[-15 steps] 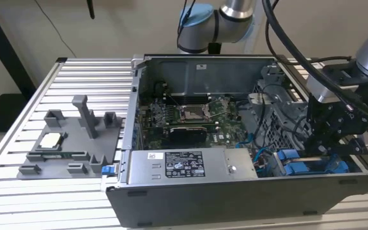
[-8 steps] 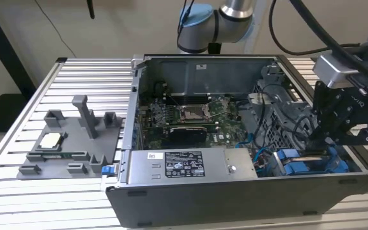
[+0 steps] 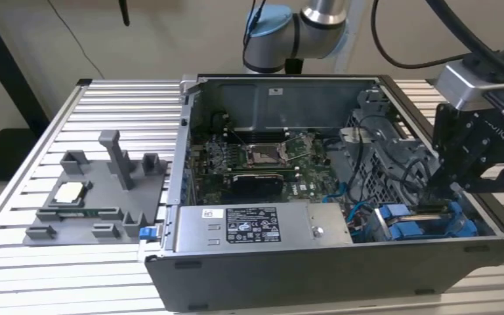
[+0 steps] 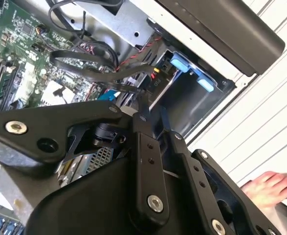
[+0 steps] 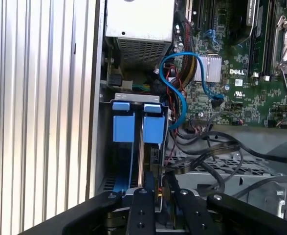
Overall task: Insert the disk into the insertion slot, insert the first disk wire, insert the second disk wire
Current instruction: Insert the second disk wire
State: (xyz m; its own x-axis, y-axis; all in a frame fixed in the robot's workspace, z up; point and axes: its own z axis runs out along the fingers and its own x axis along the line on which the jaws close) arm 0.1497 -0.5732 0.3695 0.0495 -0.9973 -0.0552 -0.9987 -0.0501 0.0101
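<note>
Down in the computer case's corner on the exterior view's right, the black gripper reaches into the drive bay, fingers drawn narrow around what looks like a wire connector, though I can't be sure it holds it. The disk already stands on edge in the insertion slot, blue carrier tabs up, so its connector edge faces the cables. A person's hand rests outside the case.
</note>
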